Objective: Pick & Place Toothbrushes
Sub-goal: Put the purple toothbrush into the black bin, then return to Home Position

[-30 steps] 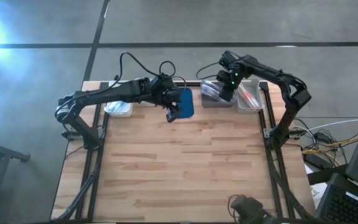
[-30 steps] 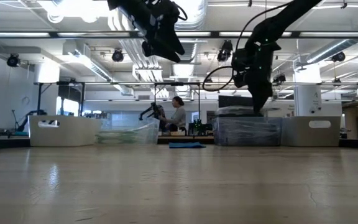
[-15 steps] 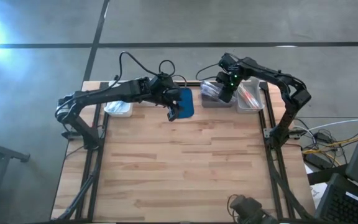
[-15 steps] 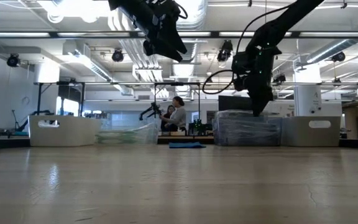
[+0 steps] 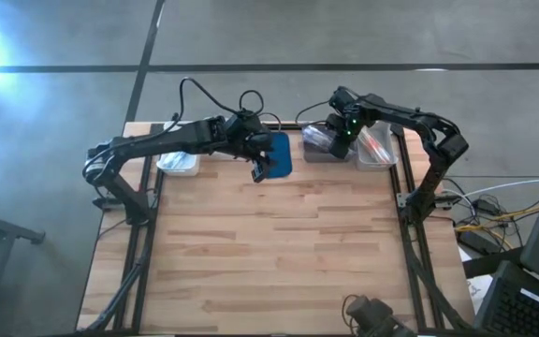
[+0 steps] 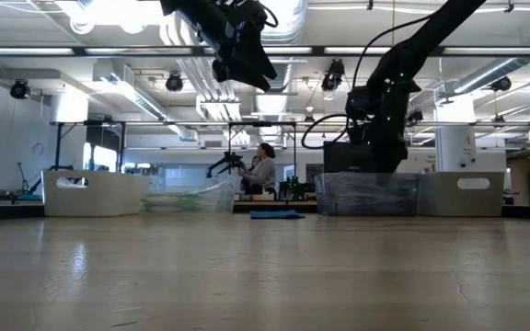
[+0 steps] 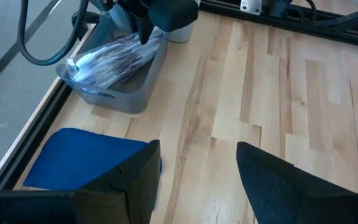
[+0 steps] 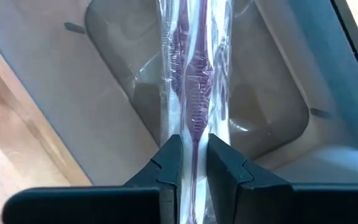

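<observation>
Your right gripper (image 8: 193, 158) pinches a wrapped toothbrush (image 8: 194, 74) over the grey bin (image 5: 324, 142), upper centre-right; your left gripper (image 7: 197, 171) hangs wide, holding nothing, above the blue pad (image 5: 279, 154).

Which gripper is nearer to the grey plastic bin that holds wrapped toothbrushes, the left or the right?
The right. The right gripper is directly over the grey plastic bin, shut on a clear-wrapped toothbrush. The left gripper hovers open off to the side, over the dark blue rectangular pad.
</observation>
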You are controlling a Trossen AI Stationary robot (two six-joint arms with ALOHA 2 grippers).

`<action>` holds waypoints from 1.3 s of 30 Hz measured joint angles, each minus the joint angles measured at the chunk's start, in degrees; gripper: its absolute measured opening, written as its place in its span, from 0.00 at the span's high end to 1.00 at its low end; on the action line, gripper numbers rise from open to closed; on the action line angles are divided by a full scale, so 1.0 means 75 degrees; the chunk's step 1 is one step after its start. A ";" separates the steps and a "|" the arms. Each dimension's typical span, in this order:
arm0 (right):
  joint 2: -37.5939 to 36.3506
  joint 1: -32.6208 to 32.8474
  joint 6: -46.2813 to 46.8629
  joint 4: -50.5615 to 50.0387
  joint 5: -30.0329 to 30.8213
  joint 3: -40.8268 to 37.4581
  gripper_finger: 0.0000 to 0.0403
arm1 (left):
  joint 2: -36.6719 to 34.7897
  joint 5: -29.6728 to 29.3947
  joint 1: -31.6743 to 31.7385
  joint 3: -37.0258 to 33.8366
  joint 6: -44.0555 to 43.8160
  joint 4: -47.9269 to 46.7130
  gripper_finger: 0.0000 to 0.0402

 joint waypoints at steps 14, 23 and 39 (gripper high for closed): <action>-0.0011 0.0000 0.0134 -0.0016 0.0192 0.0203 0.65 | 0.0002 0.0012 0.0000 0.0004 0.0010 0.0000 0.46; -0.0057 0.0006 0.0646 -0.0883 0.0159 0.1204 0.40 | 0.0001 0.0015 0.0003 0.0026 0.0221 -0.0028 0.46; -0.2518 0.1524 0.2715 0.1027 -0.1953 0.2091 0.69 | -0.0938 0.0847 -0.0027 0.0004 0.0588 0.2555 0.54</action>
